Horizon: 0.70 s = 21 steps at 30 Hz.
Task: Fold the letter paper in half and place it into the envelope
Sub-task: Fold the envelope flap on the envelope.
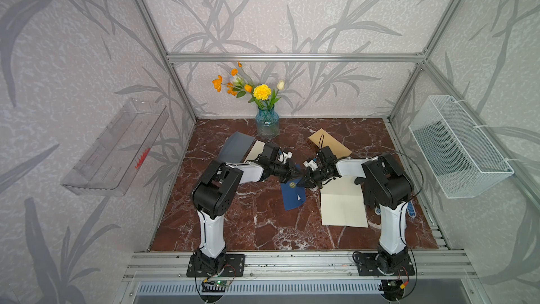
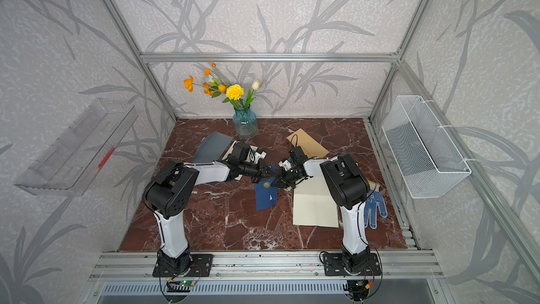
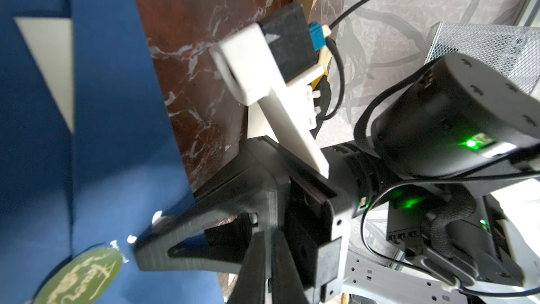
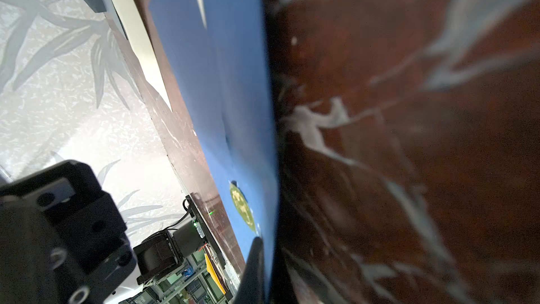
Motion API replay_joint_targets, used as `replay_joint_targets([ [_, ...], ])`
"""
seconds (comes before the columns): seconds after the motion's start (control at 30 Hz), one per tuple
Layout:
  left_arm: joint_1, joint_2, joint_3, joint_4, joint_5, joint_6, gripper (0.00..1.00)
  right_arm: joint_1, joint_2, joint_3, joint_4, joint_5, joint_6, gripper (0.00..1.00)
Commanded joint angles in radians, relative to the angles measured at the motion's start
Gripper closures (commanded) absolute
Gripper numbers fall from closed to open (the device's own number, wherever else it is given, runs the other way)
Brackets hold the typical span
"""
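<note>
The navy envelope (image 1: 293, 200) (image 2: 266, 200) lies mid-table with a gold seal (image 3: 81, 276) near its middle. My right gripper (image 1: 302, 185) (image 4: 267, 247) is shut on the envelope's edge (image 4: 233, 97) beside the seal. My left gripper (image 1: 301, 175) (image 3: 270, 235) is shut just above it, its tips against the right gripper's fingers. Nothing shows clearly between the left jaws. The cream letter paper (image 1: 257, 150) (image 2: 230, 150) lies flat at the back left, largely hidden under the left wrist.
A grey envelope (image 1: 236, 147) lies beside the letter paper, and a tan envelope (image 1: 330, 141) at back right. A large creased cream sheet (image 1: 342, 203) and a blue dotted glove (image 2: 375, 206) lie by the right arm. A flower vase (image 1: 267, 124) stands at the back.
</note>
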Motion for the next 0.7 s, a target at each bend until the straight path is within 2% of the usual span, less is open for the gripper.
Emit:
replay_joint_targets([
  [0.0, -0.004, 0.035, 0.005, -0.071, 0.005, 0.078, 0.93, 0.007, 0.008, -0.022, -0.051, 0.081, -0.016, 1.0],
  [0.27, 0.0, 0.095, 0.024, -0.163, -0.056, 0.15, 0.99, 0.008, 0.002, -0.016, -0.079, 0.089, -0.023, 1.0],
  [0.53, 0.001, 0.145, 0.089, -0.27, -0.113, 0.199, 1.0, 0.01, -0.005, -0.001, -0.135, 0.103, -0.041, 1.0],
  [0.67, 0.002, 0.157, 0.131, -0.374, -0.162, 0.244, 1.0, 0.011, -0.019, 0.031, -0.23, 0.122, -0.068, 0.81],
])
